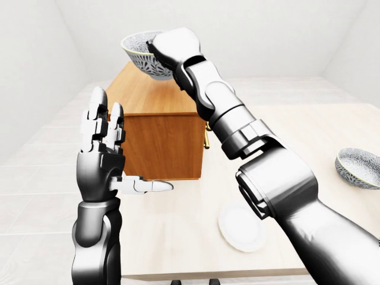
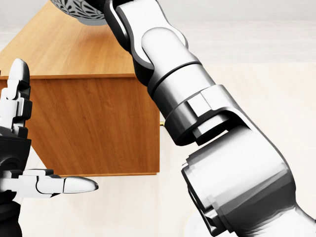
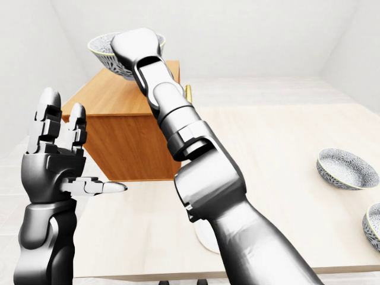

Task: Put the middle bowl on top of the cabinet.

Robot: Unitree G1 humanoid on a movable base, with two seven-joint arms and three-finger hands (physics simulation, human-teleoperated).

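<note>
**A:** Left-eye view first. What are the fingers doing?

**B:** The right hand (image 1: 172,47) is closed over the right side of the bowl (image 1: 139,58) at its rim. Its back faces the camera, so the fingertips are hidden. The left hand (image 1: 105,157) holds nothing: two fingers stand upright and the thumb juts out to the right, all spread wide.

**A:** And the bowl itself?

**B:** It is grey with a white pattern and a pale rim, slightly tilted, up over the far end of the wooden cabinet (image 1: 160,142). I can't tell whether it touches the top.

**A:** Head view?

**B:** Only the bowl's patterned underside shows, cut off by the top edge. The right arm (image 2: 197,113) fills the middle and covers the cabinet's right side. The left hand sits at the left edge, fingers apart.

**A:** Right-eye view?

**B:** The grip is the same, and the hand hides the bowl's right part. On the table (image 3: 285,142), well apart from the cabinet, lies a second bowl (image 3: 346,168). A third bowl (image 3: 374,225) is cut off by the right edge.
</note>
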